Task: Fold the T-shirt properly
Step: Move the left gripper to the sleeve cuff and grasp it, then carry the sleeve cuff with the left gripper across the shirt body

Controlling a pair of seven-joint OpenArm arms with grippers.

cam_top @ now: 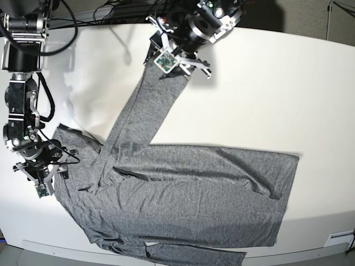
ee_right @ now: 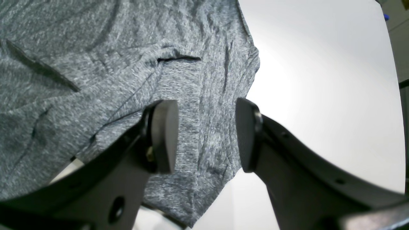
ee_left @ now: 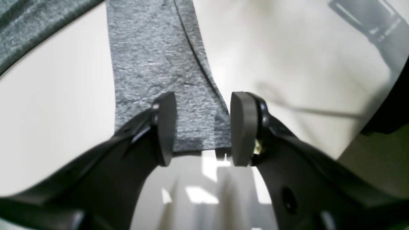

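Right, we start at the left claw (ee_left: 203, 127), up at the far end of the table (cam_top: 266, 83): its jaws stand spread, one pad over the cloth and the other just off its edge, with the sleeve (ee_left: 166, 73) cuff lying between them. Nothing is pinched that we can see; whether the pads touch the fabric we cannot tell from the wrist view. From that claw the sleeve runs away in one long straight band, its long axis slanting back down across the table towards the shoulder of the shirt (cam_top: 188, 194).

Over to our right claw (ee_right: 207, 134): also spread, hanging over the shoulder corner of the shirt, cloth showing between the jaws and bare table just beside the outer jaw. No grip there either, as far as we can see.

The shirt lies flat across the near half of the table, body stretched sideways, hem well apart from both claws, the second sleeve trailing along the near edge.

So the relation that matters, we judge: the sleeve is stretched out between the two claws, cuff at the left, shoulder at the right. The left arm is plainly nearer the cuff, so folding that sleeve in across the body looks like its job, along the sleeve's own axis.
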